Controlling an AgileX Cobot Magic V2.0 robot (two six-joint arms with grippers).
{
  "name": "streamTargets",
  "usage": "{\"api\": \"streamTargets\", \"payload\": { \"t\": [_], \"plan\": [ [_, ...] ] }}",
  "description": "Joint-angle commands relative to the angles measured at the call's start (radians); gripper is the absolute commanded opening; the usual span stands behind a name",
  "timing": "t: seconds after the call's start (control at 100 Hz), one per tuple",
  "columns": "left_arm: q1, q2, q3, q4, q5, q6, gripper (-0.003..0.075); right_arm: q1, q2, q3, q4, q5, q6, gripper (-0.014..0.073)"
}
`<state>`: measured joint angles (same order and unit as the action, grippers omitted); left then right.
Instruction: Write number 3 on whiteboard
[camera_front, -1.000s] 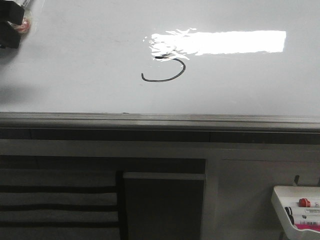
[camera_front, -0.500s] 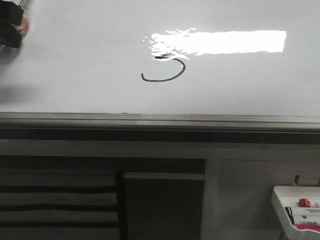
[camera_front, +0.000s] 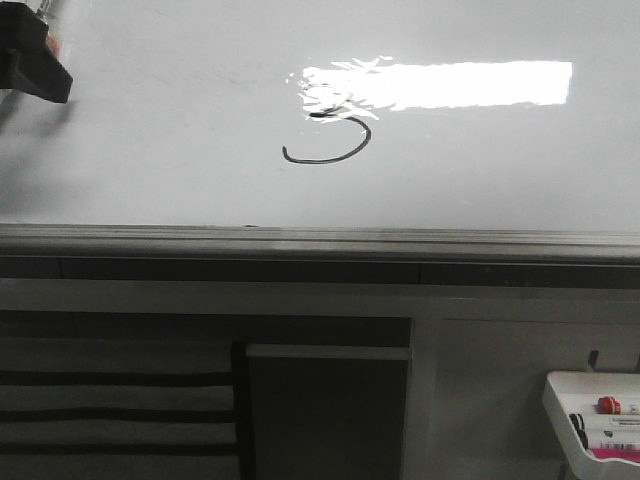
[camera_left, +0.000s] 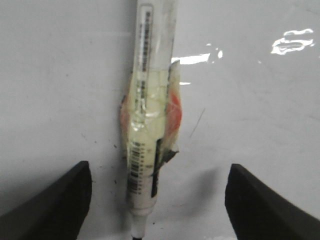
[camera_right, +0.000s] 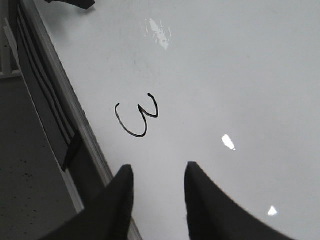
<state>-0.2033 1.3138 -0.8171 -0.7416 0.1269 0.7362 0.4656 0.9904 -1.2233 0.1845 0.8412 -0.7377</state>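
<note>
The whiteboard (camera_front: 180, 130) fills the upper half of the front view, with a bright glare patch at its middle. A thin black number 3 (camera_front: 330, 140) is drawn just under that glare; it also shows in the right wrist view as the number 3 (camera_right: 137, 117). My left gripper (camera_front: 35, 65) is at the board's far left corner. In the left wrist view the left gripper (camera_left: 159, 167) is open wide, and a tape-wrapped marker (camera_left: 150, 125) lies on the board between its fingers, touching neither. My right gripper (camera_right: 158, 167) is open over the board, with nothing in it.
A grey metal rail (camera_front: 320, 240) runs along the board's near edge. Below it are a dark panel and striped slats (camera_front: 110, 400). A small white tray (camera_front: 595, 415) with markers sits at the lower right.
In the front view the left gripper has shifted a little to the right and now covers the red tape of the marker. The drawn stroke is unchanged.
</note>
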Motion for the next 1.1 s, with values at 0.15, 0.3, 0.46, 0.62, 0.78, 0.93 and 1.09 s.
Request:
{"api": "streamTargets", "payload": {
  "t": [0.15, 0.3, 0.46, 0.62, 0.78, 0.93, 1.09],
  "plan": [
    [0.002, -0.245, -0.025, 0.009, 0.097, -0.002, 0.0512, -0.152, -0.04, -0.015, -0.053, -0.02, 0.458, 0.0211],
    [0.002, -0.435, 0.017, 0.013, 0.14, -0.008, 0.0512, -0.233, -0.143, 0.109, -0.03, -0.084, 0.525, 0.0211],
    [0.002, -0.611, 0.145, 0.013, 0.135, -0.027, 0.0512, -0.239, -0.322, 0.311, -0.03, -0.277, 0.54, 0.0073],
    [0.002, -0.715, 0.245, 0.045, 0.114, -0.025, 0.0433, -0.239, -0.461, 0.476, -0.029, -0.501, 0.54, -0.0079],
    [0.002, -0.746, 0.285, 0.008, 0.112, -0.025, 0.0095, -0.239, -0.507, 0.56, -0.029, -0.535, 0.54, -0.0079],
    [0.002, -0.744, 0.295, 0.01, 0.114, -0.025, -0.0019, -0.239, -0.505, 0.582, -0.029, -0.507, 0.54, -0.0079],
    [0.002, -0.744, 0.297, 0.01, 0.114, -0.025, -0.0019, -0.239, -0.505, 0.582, -0.029, -0.507, 0.54, -0.0079]
  ]
}}
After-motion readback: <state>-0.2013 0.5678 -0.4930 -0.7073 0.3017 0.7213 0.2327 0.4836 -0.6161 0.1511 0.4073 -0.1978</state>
